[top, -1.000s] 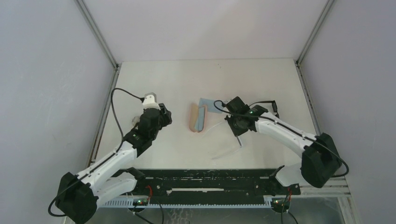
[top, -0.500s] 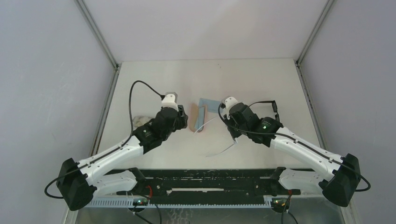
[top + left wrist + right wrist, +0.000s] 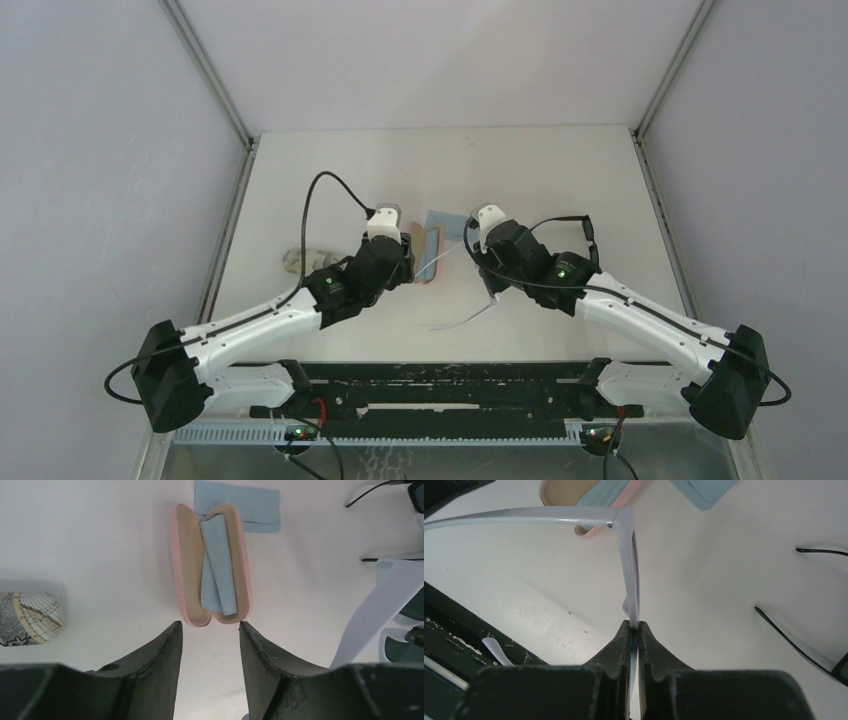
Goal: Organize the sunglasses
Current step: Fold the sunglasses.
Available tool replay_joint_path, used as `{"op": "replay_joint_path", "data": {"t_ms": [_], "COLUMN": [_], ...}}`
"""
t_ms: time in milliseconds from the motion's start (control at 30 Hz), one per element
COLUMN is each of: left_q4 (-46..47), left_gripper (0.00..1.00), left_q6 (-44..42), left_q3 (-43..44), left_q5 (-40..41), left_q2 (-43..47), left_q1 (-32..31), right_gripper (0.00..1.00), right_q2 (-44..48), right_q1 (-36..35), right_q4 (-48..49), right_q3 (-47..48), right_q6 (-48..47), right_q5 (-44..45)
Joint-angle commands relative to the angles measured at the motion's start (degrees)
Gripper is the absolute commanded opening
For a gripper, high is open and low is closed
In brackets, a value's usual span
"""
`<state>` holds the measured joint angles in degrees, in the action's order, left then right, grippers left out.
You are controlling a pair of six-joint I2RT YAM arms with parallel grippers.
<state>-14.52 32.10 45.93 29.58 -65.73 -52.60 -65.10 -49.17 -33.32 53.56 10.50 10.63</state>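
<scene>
Top view: right gripper [image 3: 493, 283] is clamped on the pale lilac-white plastic sunglasses [image 3: 462, 317], temples splayed open, with the open pink oblong case [image 3: 428, 281] just to its left. The left gripper [image 3: 402, 265] sits at the case's other side

Left wrist view: its fingers are spread wide with nothing in them. The case is dead ahead, with a folded light-blue cloth [image 3: 217, 570] lying inside. Thin black wire sunglasses [image 3: 416, 495] lie far off to its right

Right wrist view: jaws pinched tight on the lens edge. I'd fold the temples first, steady the case with the free gripper, then lower slowly so nothing snags the cloth
</scene>
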Motion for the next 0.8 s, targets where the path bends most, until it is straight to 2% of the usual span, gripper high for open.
{"op": "replay_joint_path", "data": {"t_ms": [0,333,767], "left_q4": [0.50,0.70,2.61], "left_gripper": [0.50,0.50,0.50], "left_q6": [0.81,1.62,-0.32], "left_q3": [3.75,6.87,14.12], "left_q5": [2.33,4.34,2.22], "left_q2": [-0.89,-6.04,-13.26], "left_q1": [-1.74,-6.96,-9.36], "right_gripper": [0.00,0.00,0.00], "right_q2": [0.45,0.41,-1.19], "right_q1": [-0.40,-0.42,-1.55], "right_q4": [3.85,5.39,8.04], "right_q3": [0.14,0.14,0.50], "right_q6": [2.09,5.94,8.54], "right_q5": [1.32,1.57,-5.11]}}
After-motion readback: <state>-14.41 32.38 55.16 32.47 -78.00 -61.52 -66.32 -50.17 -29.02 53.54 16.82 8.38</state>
